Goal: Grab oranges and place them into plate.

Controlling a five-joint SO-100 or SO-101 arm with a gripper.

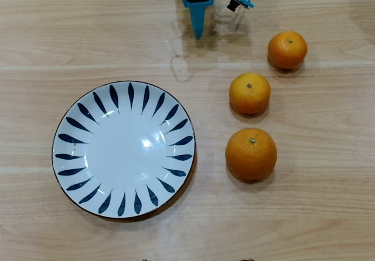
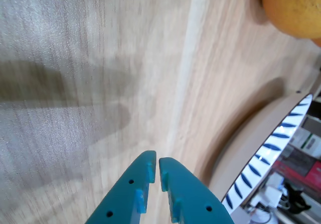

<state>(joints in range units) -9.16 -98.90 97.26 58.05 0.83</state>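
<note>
In the overhead view the gripper (image 1: 198,34) sits at the top edge, jaws together and empty — three oranges (image 1: 249,93) lie on the tabletop (image 1: 304,214) in a line to its lower right, well apart from it. The plate (image 1: 70,150) lies lower left, holding nothing.

orange (image 2: 296,5) cropped at corner, plate (image 2: 271,148) half out — edge

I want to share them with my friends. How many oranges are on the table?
3, all on the table right of the plate in the overhead view: the top one, the middle one, the bottom one. None seems hidden.
</note>
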